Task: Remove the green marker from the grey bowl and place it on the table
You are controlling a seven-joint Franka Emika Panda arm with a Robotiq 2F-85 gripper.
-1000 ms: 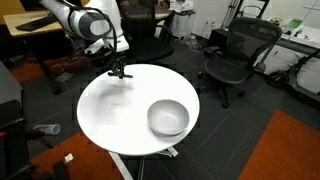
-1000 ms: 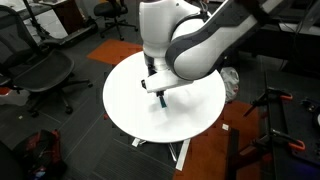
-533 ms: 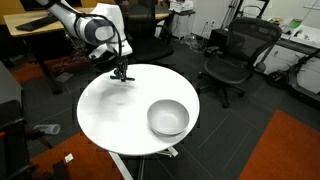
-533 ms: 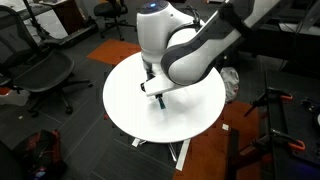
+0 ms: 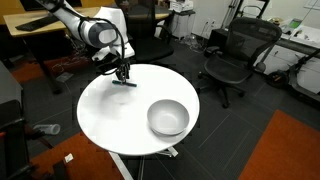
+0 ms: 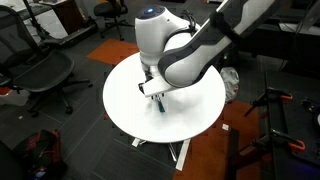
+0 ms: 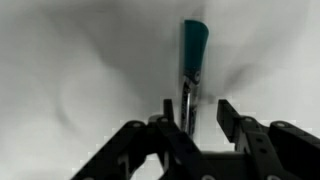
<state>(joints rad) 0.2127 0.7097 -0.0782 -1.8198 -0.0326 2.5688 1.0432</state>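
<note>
Black gripper (image 7: pixel 195 108): low over the tabletop, jaws about half open on either side of the green marker (image 7: pixel 193 45). The pads are not pinching it.
Green marker: out of the bowl, lying lengthwise between the jaws with its teal end pointing away. It seems to rest on or just above the white surface.
Table (image 5: pixel 105 118): round white top; the gripper works well inside its rim.
Grey bowl (image 5: pixel 168 118): upright, well apart from the gripper, with no marker visible inside.
Step in hand: probably the release.
Doing it well: open the jaws wide and evenly before lifting, then rise straight up so no pad drags the barrel. The marker is round, so it may roll; let it settle first.
</note>
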